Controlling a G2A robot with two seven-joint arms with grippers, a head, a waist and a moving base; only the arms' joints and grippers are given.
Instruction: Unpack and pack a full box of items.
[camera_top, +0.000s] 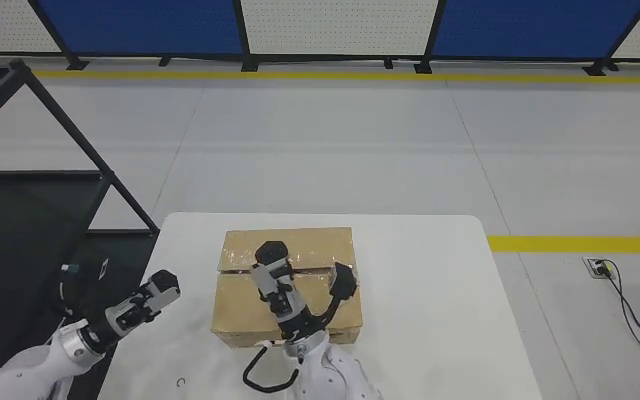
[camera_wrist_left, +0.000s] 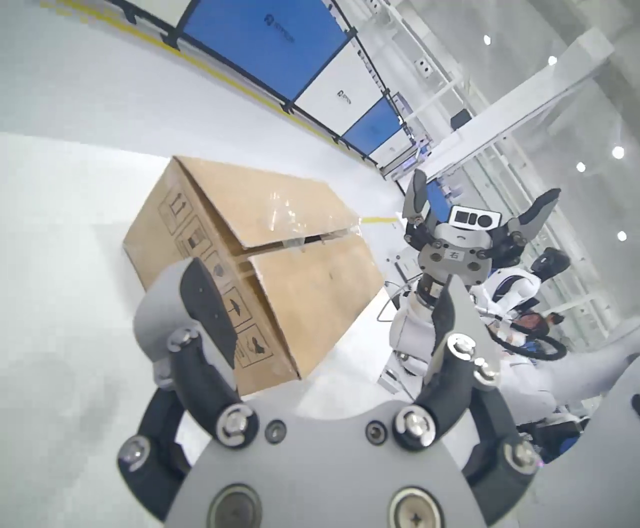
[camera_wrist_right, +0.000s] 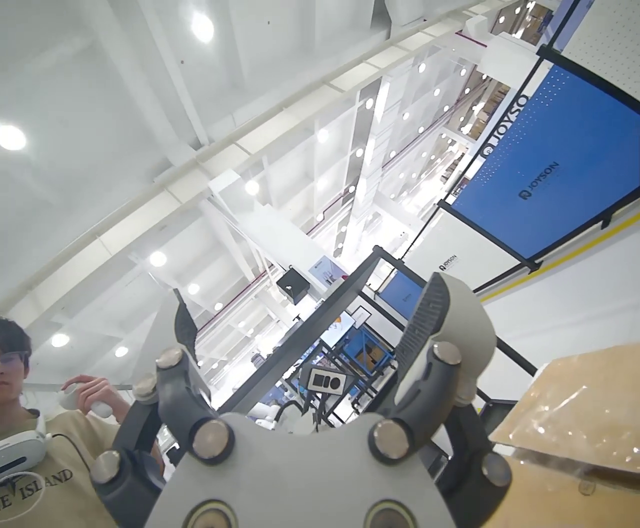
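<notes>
Off the table's (camera_top: 430, 300) left edge you have a black frame (camera_top: 90, 150) standing close, which narrows the room on that side. Just inside that edge, toward the front-left corner, your left gripper (camera_top: 160, 290) (camera_wrist_left: 324, 277) hangs with its fingers spread and nothing between them. It points at the box (camera_top: 235, 310) (camera_wrist_left: 280, 210) (camera_wrist_right: 575, 400) but stays apart from it, with a band of bare table between the two.

The box sits a little left of the table's middle, and a narrow strip of top shows behind it at the back edge. Its flaps are down and clear tape runs along the seam.

Your right gripper (camera_top: 308, 262) (camera_wrist_left: 483, 192) (camera_wrist_right: 309, 295) is over the box lid. Its fingers are wide apart, turned upward away from the cardboard, and hold nothing.

To the right of the box the table runs bare to its right edge, so that is your widest open room. A yellow floor line (camera_top: 560, 243) lies beyond that edge.
</notes>
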